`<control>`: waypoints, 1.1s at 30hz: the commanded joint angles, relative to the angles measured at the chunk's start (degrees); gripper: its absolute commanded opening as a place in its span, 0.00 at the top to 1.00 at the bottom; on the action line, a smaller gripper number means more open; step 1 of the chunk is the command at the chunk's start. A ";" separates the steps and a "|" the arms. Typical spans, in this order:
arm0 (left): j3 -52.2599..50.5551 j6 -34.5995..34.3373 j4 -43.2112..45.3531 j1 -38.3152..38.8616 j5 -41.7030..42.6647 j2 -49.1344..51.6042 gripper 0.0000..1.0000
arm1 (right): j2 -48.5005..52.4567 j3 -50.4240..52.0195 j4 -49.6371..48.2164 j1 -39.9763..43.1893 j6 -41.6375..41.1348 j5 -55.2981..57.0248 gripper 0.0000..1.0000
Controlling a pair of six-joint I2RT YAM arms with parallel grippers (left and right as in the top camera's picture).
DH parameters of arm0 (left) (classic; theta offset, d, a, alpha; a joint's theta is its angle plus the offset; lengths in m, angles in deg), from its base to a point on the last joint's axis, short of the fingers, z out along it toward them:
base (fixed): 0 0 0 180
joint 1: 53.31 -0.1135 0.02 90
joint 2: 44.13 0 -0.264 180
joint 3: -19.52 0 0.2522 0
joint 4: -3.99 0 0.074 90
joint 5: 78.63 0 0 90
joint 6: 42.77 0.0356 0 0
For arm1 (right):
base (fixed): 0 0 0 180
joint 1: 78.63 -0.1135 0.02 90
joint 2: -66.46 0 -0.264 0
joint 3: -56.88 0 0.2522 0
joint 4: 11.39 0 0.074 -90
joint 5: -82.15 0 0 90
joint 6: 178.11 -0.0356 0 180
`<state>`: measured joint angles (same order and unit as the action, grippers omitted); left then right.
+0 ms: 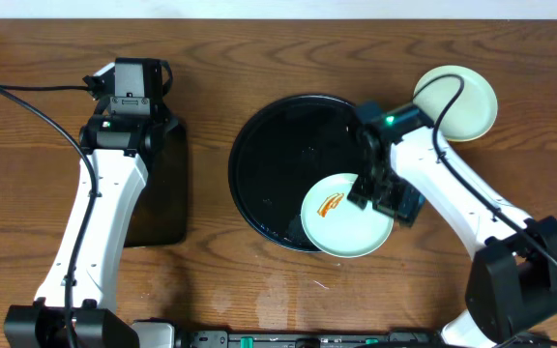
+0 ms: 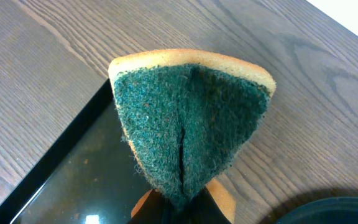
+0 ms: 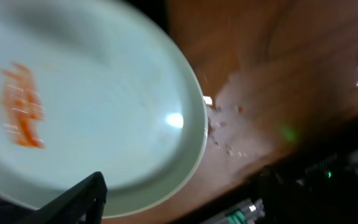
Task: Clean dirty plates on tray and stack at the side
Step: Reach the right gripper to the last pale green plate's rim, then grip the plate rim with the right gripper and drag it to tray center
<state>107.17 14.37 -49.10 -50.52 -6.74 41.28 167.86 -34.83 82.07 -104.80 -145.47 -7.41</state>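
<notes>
1. Plate with orange smear [image 1: 341, 217] overhangs the tray [image 1: 264, 164] at its front-right rim, beside the right end effector [image 1: 367, 191]; I cannot tell whether it grips.
2. Left end effector [image 2: 178, 210] is closed on a sponge [image 2: 188, 118] above the rectangular tray [image 2: 67, 186] edge.
3. Second plate [image 1: 464, 104] lies on open desk [image 1: 259, 58].

A robotics lab is suggested by a left arm [image 1: 93, 224] and right arm [image 1: 453, 188], both cabled, mounted at a wood-grain table [image 1: 211, 58].
</notes>
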 commanded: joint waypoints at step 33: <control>-0.55 -0.48 -0.74 -0.15 -0.33 0.42 0.92 | -0.04 17.77 -21.88 0.70 11.41 -5.03 0.62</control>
<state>107.17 14.37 -49.84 -50.52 -6.74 41.28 167.29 -17.46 62.40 -104.65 -136.66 -13.96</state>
